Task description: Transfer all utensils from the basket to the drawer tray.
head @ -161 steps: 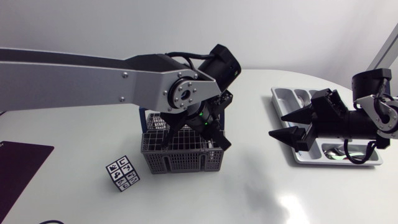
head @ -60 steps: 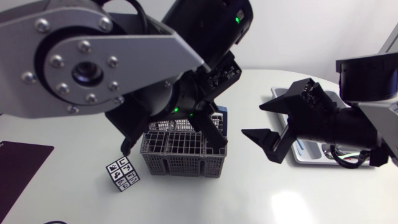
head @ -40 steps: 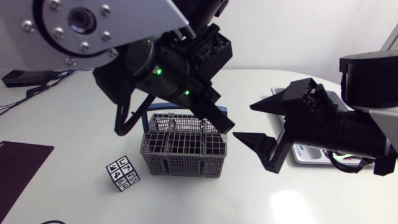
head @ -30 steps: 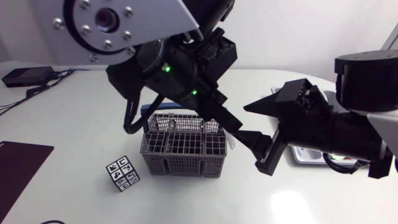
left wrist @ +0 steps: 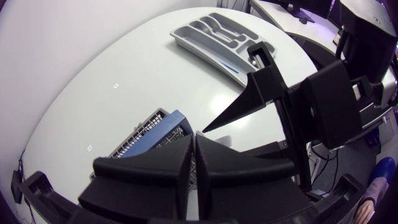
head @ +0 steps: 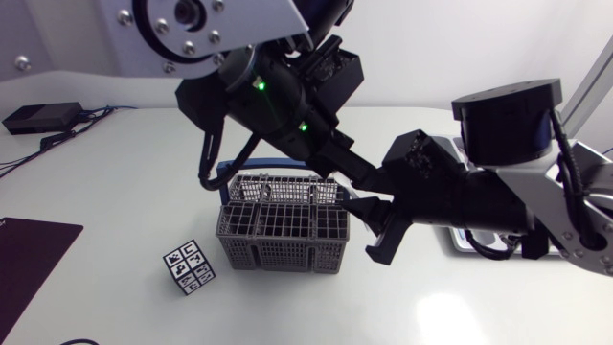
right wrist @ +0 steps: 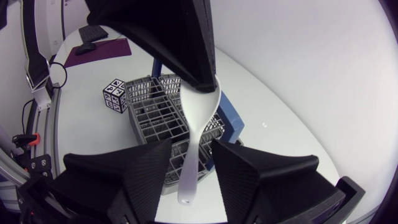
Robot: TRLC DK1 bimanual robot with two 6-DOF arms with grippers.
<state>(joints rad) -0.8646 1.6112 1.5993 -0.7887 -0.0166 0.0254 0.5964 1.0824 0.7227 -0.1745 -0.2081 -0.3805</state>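
My left gripper [head: 356,178] hangs above the grey wire basket [head: 278,235], shut on the top of a white spoon [right wrist: 194,134]. The spoon points down from the left gripper [right wrist: 202,84] and sits between the fingers of my right gripper [right wrist: 191,155]. Those fingers stand close on both sides of the handle, with a narrow gap still showing. In the head view the right gripper [head: 369,228] is just right of the basket, and the spoon is partly hidden there. The drawer tray [left wrist: 214,37] lies at the far right of the table.
A blue holder [right wrist: 231,121] stands against the basket's far side. A black-and-white tag cube [head: 188,266] sits left of the basket [right wrist: 155,115]. A dark mat [head: 29,259] lies at the table's left edge. My right arm covers most of the tray in the head view.
The left gripper rose out of the basket with the spoon and moved right. The right arm came over from the tray, and its fingers narrowed around the spoon.
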